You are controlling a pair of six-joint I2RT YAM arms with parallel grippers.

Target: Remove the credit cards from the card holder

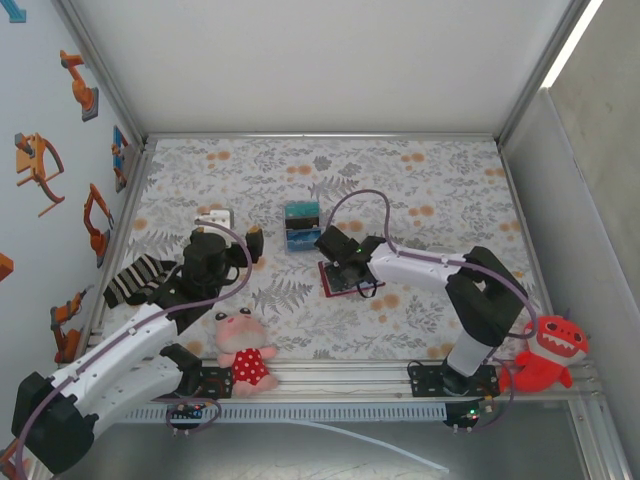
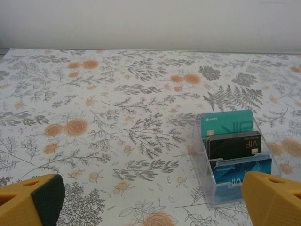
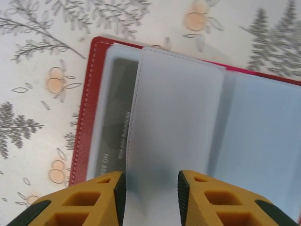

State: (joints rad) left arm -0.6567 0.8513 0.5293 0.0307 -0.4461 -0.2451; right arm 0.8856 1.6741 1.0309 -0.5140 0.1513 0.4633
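The card holder (image 1: 345, 278), a red wallet, lies open on the floral table, its pale pockets (image 3: 178, 108) facing up. A greyish card (image 3: 115, 127) with printed lettering shows through the left pocket. My right gripper (image 1: 345, 262) (image 3: 150, 193) hangs right over the wallet, jaws partly open, its fingertips (image 3: 117, 193) straddling the middle pocket leaf without pinching it. Behind the wallet, a clear stand (image 1: 302, 228) (image 2: 200, 155) holds a teal credit card (image 2: 225, 123), a black one (image 2: 233, 145) and a blue one (image 2: 242, 169). My left gripper (image 1: 232, 238) (image 2: 153, 207) stands wide open and empty, left of the stand.
A striped sock (image 1: 140, 278) lies at the table's left edge. A pink plush in a red dress (image 1: 243, 352) rests at the near edge. A red monster plush (image 1: 548, 355) sits by the right arm's base.
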